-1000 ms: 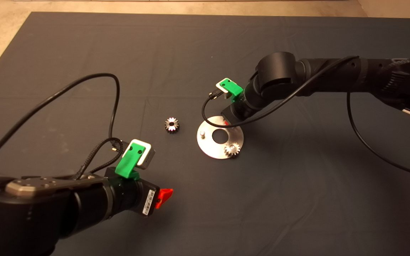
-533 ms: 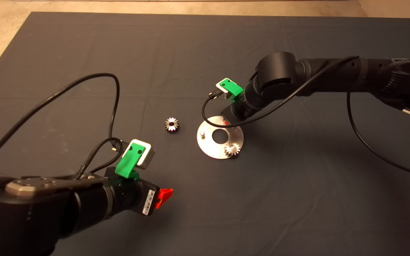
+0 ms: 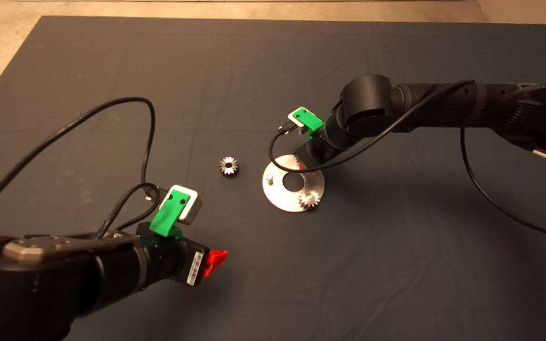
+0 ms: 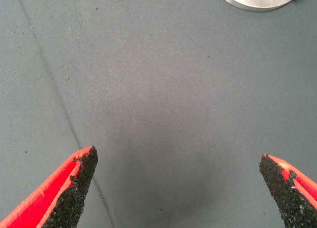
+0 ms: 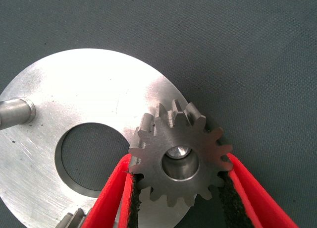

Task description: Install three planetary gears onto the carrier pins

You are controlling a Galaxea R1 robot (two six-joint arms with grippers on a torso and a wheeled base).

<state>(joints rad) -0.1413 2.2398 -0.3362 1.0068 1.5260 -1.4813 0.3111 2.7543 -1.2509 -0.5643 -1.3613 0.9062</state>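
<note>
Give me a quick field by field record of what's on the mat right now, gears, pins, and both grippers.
disc: shiny carrier disc flat on the dark mat
seated gear: one gear on a pin at the disc's near edge
held gear: second gear between the right gripper's fingers, its bore over a pin
bare pin: one pin with no gear
loose gear: third gear on the mat, left of the disc
right gripper: shut on the held gear, over the disc's far edge
left gripper: open, over bare mat near the disc

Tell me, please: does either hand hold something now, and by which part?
The right hand grips a gear by its toothed rim, bore over a pin. The left hand is open, holding nothing.
</note>
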